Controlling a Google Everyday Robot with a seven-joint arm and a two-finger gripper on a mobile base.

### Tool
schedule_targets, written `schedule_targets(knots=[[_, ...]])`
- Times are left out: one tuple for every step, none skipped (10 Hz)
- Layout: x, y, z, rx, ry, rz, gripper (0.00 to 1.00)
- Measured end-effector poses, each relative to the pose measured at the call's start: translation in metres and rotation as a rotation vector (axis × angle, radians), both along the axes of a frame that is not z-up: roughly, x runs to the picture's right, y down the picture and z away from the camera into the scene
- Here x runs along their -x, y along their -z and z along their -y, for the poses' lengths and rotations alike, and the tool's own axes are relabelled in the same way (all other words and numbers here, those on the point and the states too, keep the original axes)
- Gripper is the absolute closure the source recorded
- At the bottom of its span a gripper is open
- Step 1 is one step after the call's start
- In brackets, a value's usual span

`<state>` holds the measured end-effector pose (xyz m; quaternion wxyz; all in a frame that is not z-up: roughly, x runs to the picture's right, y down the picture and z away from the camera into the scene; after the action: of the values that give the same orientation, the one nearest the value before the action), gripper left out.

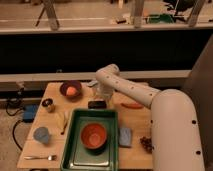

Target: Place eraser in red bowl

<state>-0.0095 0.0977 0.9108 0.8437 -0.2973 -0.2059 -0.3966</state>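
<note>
The eraser (97,104) is a small flat black block lying on the wooden table just behind the green tray's far edge. The red bowl (94,136) is orange-red and sits inside the green tray (114,150). My white arm reaches in from the right, and my gripper (102,93) hangs just above and slightly behind the eraser.
A maroon bowl (71,90) holding an orange ball stands at the back left. A pale blue pad (125,136) lies right of the tray, an orange-red object (132,105) behind it. A blue cup (42,135), a fork (40,157) and a small jar (48,104) are at the left.
</note>
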Motion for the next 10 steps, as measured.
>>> schedule_targets(knots=[[0.001,0.0,-0.001,0.004,0.002,-0.005,0.2],[0.001,-0.001,-0.002,0.004,0.004,-0.004,0.2],[0.0,-0.002,-0.003,0.003,0.007,-0.004,0.2],[0.0,-0.003,-0.004,0.001,0.019,-0.001,0.2],[0.002,-0.005,-0.005,-0.006,0.029,0.005,0.2],[0.004,-0.007,-0.005,-0.013,0.042,0.012,0.2],[0.006,-0.01,-0.006,-0.019,0.053,0.018,0.2],[0.007,-0.013,-0.008,-0.021,0.068,0.021,0.2],[0.008,-0.016,-0.009,-0.022,0.075,0.021,0.2],[0.009,-0.019,-0.01,-0.021,0.08,0.018,0.2]])
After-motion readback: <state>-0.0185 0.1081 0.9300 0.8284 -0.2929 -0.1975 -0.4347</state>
